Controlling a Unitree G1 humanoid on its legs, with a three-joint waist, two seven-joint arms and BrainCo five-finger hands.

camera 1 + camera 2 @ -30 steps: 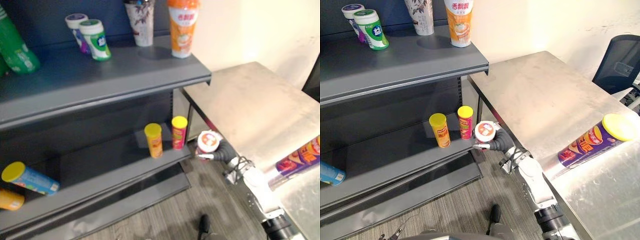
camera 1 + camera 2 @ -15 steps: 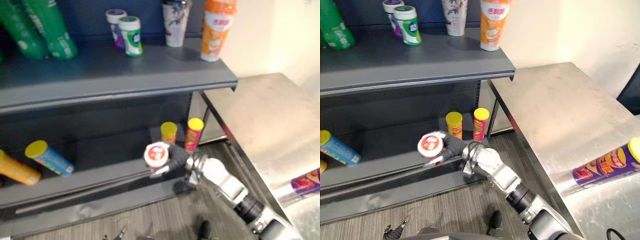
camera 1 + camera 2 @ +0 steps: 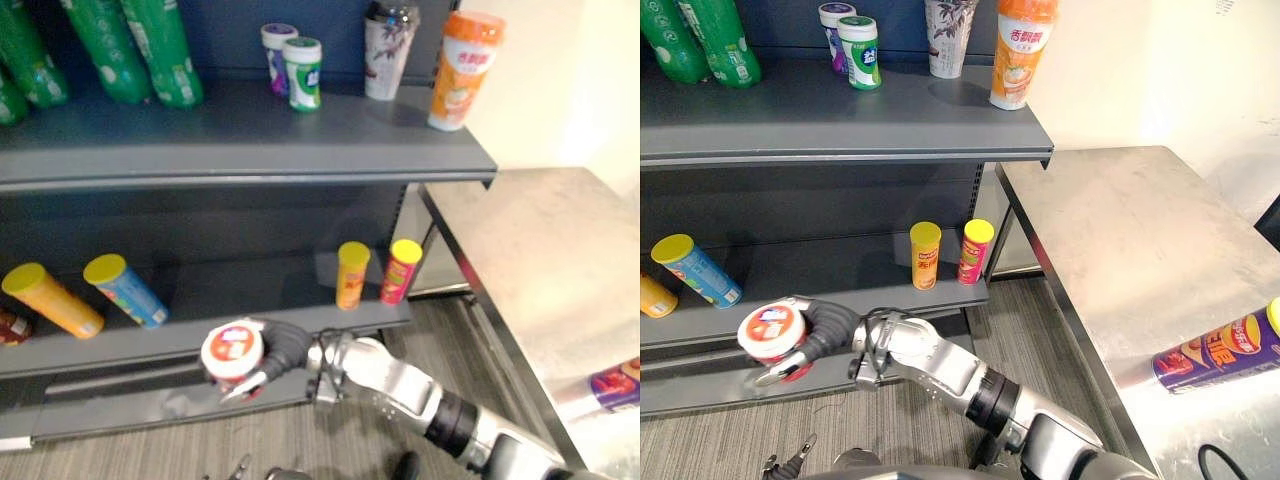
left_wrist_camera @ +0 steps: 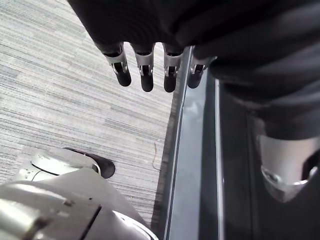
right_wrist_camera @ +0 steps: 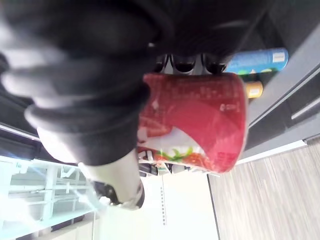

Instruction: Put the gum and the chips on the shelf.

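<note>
We saw the right hand (image 3: 830, 328) with its fingers and thumb wrapped round the gum jar (image 3: 770, 333), a red tub with a white lid. The lid faced up toward the head camera. The hand held the jar low, in front of the front edge of the lower board of the shelf (image 3: 840, 275); we could not tell whether the jar touched that edge. The lid was on, so its contents were hidden.

The chips can (image 3: 1220, 350), purple with a yellow lid, stood upright on the steel table (image 3: 1120, 230), well apart from the shelf.

On the lower board two small yellow-lidded cans stood upright just beside each other, an orange can (image 3: 925, 255) and a red can (image 3: 975, 251). Further left a blue can (image 3: 697, 271) stood upright with its yellow lid on.

On the upper board stood two capped gum bottles (image 3: 859, 52), a patterned cup (image 3: 946, 38), an orange cup (image 3: 1018, 55) and green bottles (image 3: 705, 40).

The left hand (image 4: 146, 75) hung over the floor beside the shelf base, its fingers straight and holding nothing.
</note>
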